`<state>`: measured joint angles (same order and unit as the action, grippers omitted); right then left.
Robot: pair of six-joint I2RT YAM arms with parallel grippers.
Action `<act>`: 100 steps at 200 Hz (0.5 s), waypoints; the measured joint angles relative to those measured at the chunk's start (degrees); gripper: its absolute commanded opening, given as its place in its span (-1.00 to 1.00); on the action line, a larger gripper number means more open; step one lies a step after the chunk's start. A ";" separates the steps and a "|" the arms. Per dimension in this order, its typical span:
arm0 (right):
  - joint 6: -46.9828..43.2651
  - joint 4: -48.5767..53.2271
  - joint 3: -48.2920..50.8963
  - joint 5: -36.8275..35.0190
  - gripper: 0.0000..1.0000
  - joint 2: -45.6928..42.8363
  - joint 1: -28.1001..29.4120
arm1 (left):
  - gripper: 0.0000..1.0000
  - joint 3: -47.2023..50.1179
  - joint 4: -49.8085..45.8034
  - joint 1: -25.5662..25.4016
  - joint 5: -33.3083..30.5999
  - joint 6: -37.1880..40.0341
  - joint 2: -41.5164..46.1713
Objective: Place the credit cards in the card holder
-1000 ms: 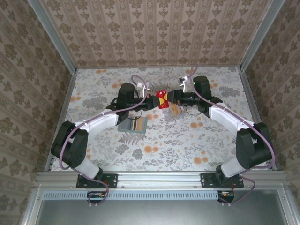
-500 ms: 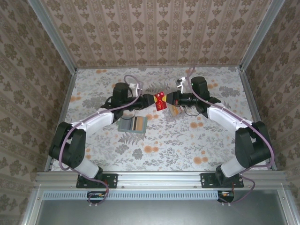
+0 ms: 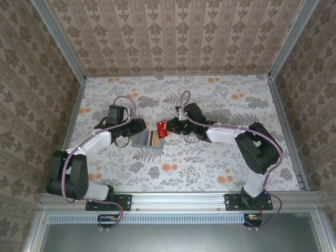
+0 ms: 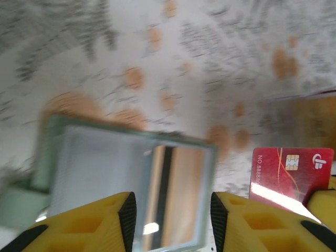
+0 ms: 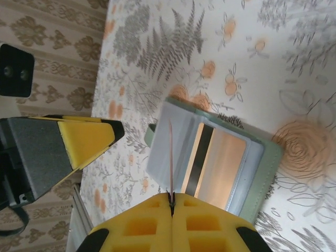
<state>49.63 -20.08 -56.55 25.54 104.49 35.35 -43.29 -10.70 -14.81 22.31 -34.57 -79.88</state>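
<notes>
Red credit card (image 3: pixel 161 127) sits pinched edge-on between the right gripper's (image 5: pixel 171 196) tightly closed yellow fingers, poised just over the open sage-green card holder (image 5: pixel 265 168). The holder lies flat on the floral table (image 3: pixel 210 163), an orange card (image 5: pixel 220 160) with a black stripe in its pocket. Beside it the left gripper (image 4: pixel 170 210) hovers, fingers partly apart, holding nothing.

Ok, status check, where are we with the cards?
Right hand shut on red card, poised over open card holder. Left hand open, close alongside. Orange card already pocketed. Nothing between card and holder.
</notes>
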 measured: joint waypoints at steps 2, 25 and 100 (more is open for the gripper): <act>0.26 -0.17 -0.04 -0.09 -1.00 0.37 0.20 | -0.20 0.26 -0.28 0.24 -0.31 0.13 0.00; 3.37 -2.93 -1.03 -2.27 -1.00 5.33 2.21 | -0.33 2.84 -3.10 2.12 -2.80 2.05 0.00; 9.05 -7.48 -4.72 -4.85 -1.00 11.85 5.49 | -0.59 4.28 -3.58 2.58 -5.88 5.29 -5.44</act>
<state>58.67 -27.55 -61.28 20.69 116.33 40.84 -39.00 -14.28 -12.23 16.43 -29.28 -85.32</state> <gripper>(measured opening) 0.067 0.218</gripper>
